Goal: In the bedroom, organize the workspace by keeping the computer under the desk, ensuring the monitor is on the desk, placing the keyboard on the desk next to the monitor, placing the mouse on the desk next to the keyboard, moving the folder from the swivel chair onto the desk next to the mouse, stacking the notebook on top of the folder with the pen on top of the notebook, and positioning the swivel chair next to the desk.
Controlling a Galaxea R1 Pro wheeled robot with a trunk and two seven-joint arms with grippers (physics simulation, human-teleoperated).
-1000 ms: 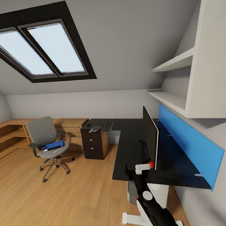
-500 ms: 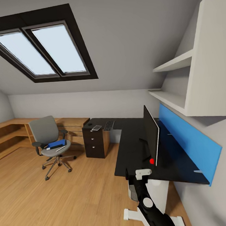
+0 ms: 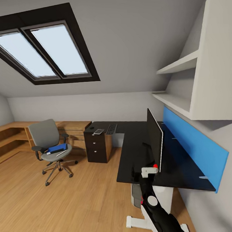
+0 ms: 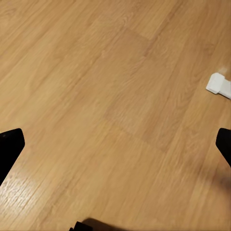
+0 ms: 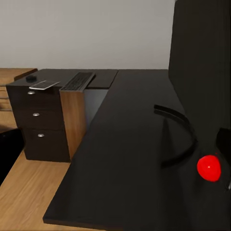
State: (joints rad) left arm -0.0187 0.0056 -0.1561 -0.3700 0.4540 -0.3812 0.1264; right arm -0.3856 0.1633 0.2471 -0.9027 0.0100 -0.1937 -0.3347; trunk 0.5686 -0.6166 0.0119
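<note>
The right arm reaches up toward the desk edge, its wrist just below the monitor corner.

The left gripper's dark fingertips stand wide apart.

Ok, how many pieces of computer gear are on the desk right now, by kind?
On the desk:
monitor: 1
keyboard: 1
mouse: 1
Total: 3
</note>
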